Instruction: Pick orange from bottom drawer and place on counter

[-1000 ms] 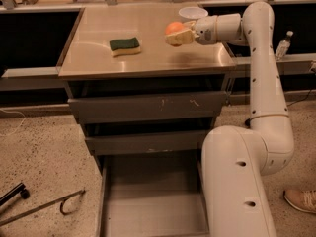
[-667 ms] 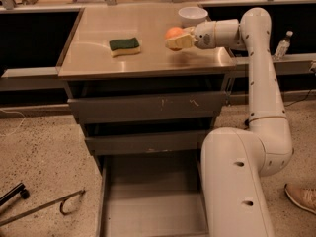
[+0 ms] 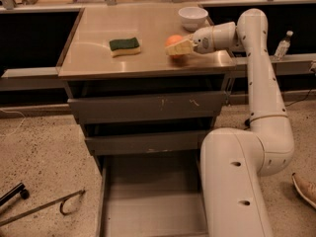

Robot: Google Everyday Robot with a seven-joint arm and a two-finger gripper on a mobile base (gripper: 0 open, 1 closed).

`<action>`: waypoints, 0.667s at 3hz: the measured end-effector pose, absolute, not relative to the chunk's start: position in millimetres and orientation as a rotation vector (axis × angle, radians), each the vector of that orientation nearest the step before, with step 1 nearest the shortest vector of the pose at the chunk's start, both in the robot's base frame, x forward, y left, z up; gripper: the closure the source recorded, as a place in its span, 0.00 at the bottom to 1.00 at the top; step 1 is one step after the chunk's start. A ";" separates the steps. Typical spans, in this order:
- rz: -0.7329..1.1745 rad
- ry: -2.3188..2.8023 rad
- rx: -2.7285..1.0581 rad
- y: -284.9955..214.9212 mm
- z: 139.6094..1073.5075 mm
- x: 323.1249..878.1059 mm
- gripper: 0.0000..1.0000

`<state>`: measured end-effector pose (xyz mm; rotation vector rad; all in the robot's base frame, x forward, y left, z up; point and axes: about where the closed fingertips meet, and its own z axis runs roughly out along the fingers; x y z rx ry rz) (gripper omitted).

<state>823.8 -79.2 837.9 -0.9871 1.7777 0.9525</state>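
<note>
The orange (image 3: 172,40) is on the right side of the beige counter (image 3: 123,65), held between my gripper's (image 3: 177,46) cream fingers (image 3: 181,47). I cannot tell whether it touches the surface or hangs just above it. My white arm reaches in from the right, over the counter's right edge. The bottom drawer (image 3: 148,201) is pulled open below; its grey floor shows nothing on it, and my arm's base hides its right part.
A green and yellow sponge (image 3: 124,46) lies left of centre on the counter. A white bowl (image 3: 193,17) stands at the back right, just behind my gripper. Two shut grey drawers (image 3: 148,107) sit above the open one. A metal tool (image 3: 44,207) lies on the speckled floor at left.
My gripper has moved down with the orange, bringing it closer to the surface.
</note>
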 end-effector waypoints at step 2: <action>0.945 1.825 -0.986 -82.5 830.3 822.6 0.82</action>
